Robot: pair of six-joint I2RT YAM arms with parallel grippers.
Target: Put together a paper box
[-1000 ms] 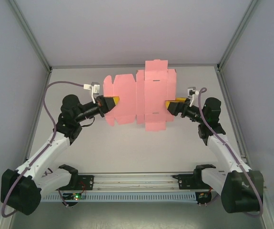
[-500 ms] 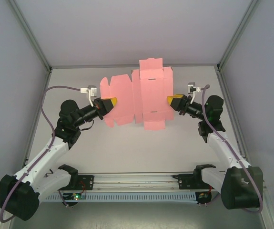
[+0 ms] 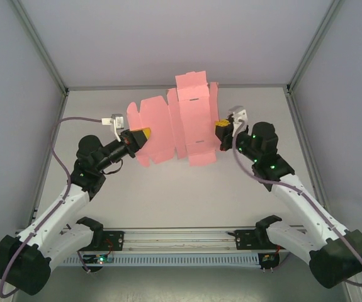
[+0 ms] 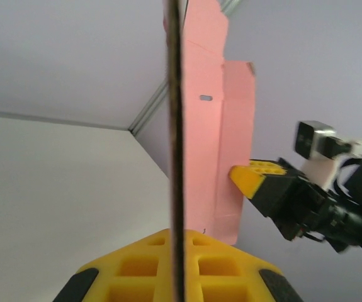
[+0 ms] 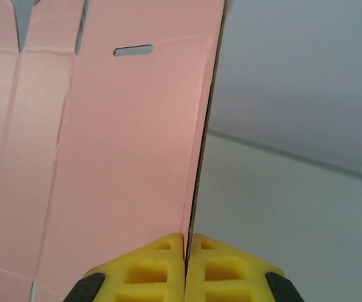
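Left end effector (image 3: 141, 134) pinched the paper box (image 3: 174, 126) at its left edge, right end effector (image 3: 220, 128) pinched its right edge. Unfolded sheet hung over the tabletop's (image 3: 181, 195) far half. Looked like regrasp/positioning; next probably needed folding along a crease.

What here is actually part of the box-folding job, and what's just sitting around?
Part of the job:
- paper box, a flat pink cut-out sheet
- left gripper, shut on its left edge
- right gripper, shut on its right edge

Just there:
- table
- metal rail at the near edge
- grey walls
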